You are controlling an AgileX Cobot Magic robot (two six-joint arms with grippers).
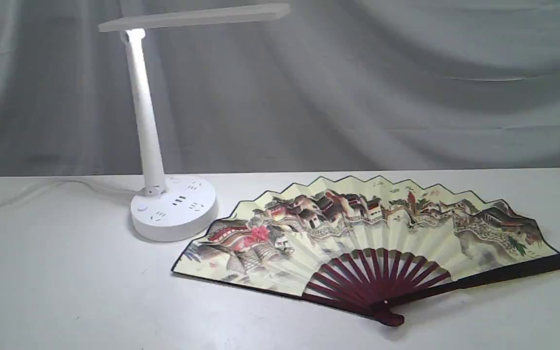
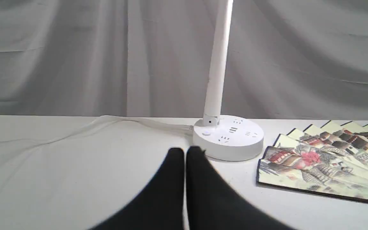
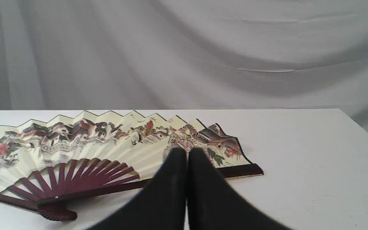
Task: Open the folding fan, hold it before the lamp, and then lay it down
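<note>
On the white table the folding fan lay flat and fully spread, pleated arc toward 12 o'clock and maroon pivot toward 6, just beside the round socketed base of the lamp, which stood at its 10 o'clock; small dark marks near the fan's upper edge were too tiny to read. The left gripper, aimed at the lamp's base, and the right gripper, aimed at the fan's 3 o'clock end, each had black fingers pressed together on nothing.
</note>
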